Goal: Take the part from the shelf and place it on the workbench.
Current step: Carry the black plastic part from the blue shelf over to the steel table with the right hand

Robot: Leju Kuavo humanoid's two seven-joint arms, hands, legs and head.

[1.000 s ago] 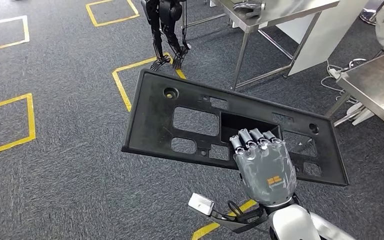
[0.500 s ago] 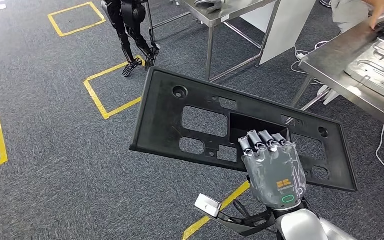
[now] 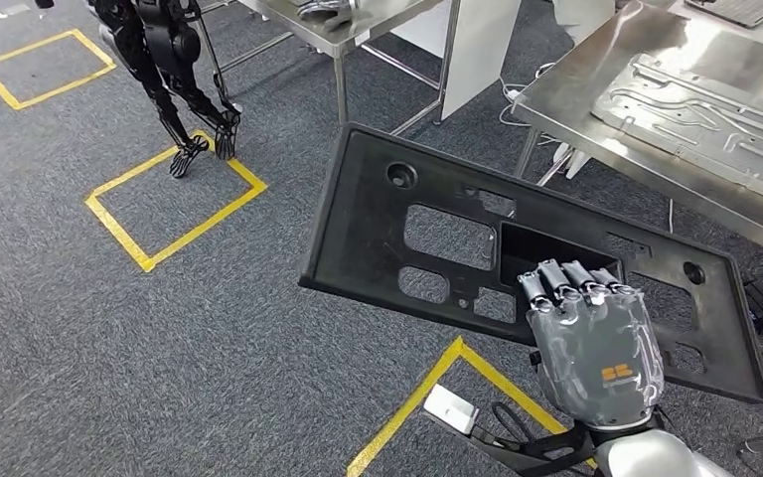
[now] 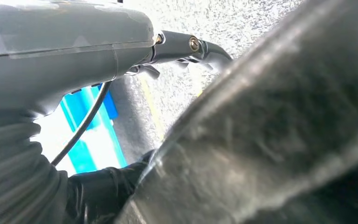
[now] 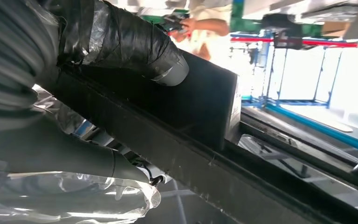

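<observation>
fingers (image 3: 568, 279) of right hand (image 3: 596, 343) grip one black part (image 3: 378, 224).

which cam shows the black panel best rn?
Head view: the whole black panel with its cutouts, right hand gripping its near edge. Right wrist view shows only an edge by the fingers; left wrist view a blurred close-up surface.

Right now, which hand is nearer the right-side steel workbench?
Right. The right hand grips the black panel's edge short of the workbench; the left hand hangs open, farther off.
</observation>
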